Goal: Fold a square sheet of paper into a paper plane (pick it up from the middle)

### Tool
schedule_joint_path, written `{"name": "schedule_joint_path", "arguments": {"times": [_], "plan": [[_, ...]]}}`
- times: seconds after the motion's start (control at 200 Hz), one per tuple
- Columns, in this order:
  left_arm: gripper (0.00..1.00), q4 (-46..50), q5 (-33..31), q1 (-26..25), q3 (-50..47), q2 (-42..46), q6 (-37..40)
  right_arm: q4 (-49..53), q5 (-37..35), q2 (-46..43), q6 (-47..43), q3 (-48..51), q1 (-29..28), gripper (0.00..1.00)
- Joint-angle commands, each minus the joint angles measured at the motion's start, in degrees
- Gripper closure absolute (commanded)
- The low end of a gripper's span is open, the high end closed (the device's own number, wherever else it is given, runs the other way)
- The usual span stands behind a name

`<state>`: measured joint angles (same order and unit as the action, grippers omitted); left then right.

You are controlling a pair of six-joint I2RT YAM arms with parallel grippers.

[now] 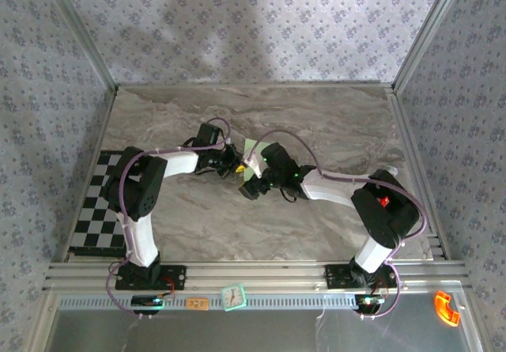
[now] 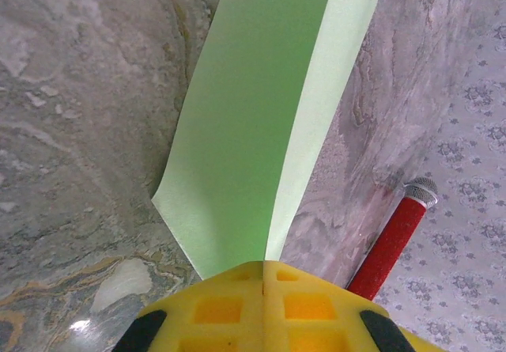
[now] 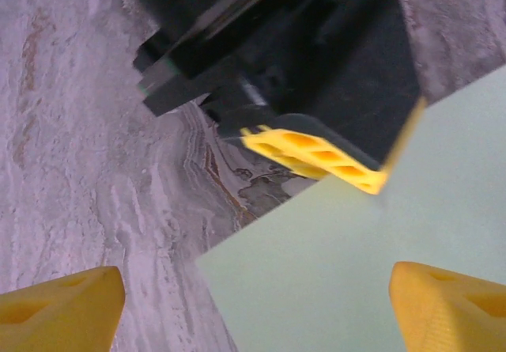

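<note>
**Entry: pale green sheet held over the middle of the worktop**

- Square sheet of paper (image 1: pixel 251 149): thin, pale green, matte. It sits at the middle of the marble-patterned worktop (image 1: pixel 332 123), between the two grippers. In the left wrist view the sheet (image 2: pixel 245 130) runs away from the fingers as a long strip, with a paler band turned up along its right side. In the right wrist view the sheet (image 3: pixel 356 265) shows as a flat pale panel with one corner pointing towards the worktop's grey surface.
- Left gripper (image 1: pixel 230 163): jaws clenched on one edge of the sheet. The yellow fingers (image 2: pixel 265 266) meet with the paper coming out between them. Seen from the right wrist, the left gripper (image 3: pixel 316 158) pinches the sheet's upper edge.
- Right gripper (image 1: pixel 251 179): jaws released and spread wide. Its yellow fingertips (image 3: pixel 257 312) stand one over the bare worktop and one in front of the sheet, apart from it.
- Checkerboard (image 1: pixel 103 202): black and white, lying flat at the worktop's left edge, well apart from the sheet.
</note>
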<state>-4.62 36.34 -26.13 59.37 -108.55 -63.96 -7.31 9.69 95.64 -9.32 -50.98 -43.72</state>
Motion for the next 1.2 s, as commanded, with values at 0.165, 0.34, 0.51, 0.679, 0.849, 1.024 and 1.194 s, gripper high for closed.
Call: {"name": "schedule_joint_path", "arguments": {"times": [0.165,0.34,0.51,0.679,0.849,1.024,1.194], "plan": [[1.00,-1.04,0.37,0.14,-0.63,-0.61,-0.77,-7.44,-5.03,3.68,-6.54,3.28,0.77,0.23],[1.00,-0.72,0.35,0.13,-0.34,-0.70,-0.64,-12.21,-2.05,0.38,-4.06,6.59,2.98,0.36],[1.00,-0.92,0.65,0.13,-0.35,-1.21,-0.49,-13.26,1.05,-1.02,-2.27,7.75,3.92,0.43],[1.00,-0.96,0.89,0.12,-0.48,-1.57,-0.42,-13.19,2.40,-0.66,-1.49,7.48,3.97,0.48],[1.00,-1.00,0.82,0.10,-0.70,-1.40,-0.46,-12.00,4.51,0.49,-1.11,6.11,3.85,0.57],[1.00,-1.00,0.65,0.02,-0.83,-0.92,-0.58,-11.19,5.58,1.45,-1.15,5.32,3.78,0.64],[1.00,-0.95,0.69,-0.06,-0.95,-0.70,-0.66,-10.28,6.69,2.14,-1.10,4.47,3.65,0.72]]}}
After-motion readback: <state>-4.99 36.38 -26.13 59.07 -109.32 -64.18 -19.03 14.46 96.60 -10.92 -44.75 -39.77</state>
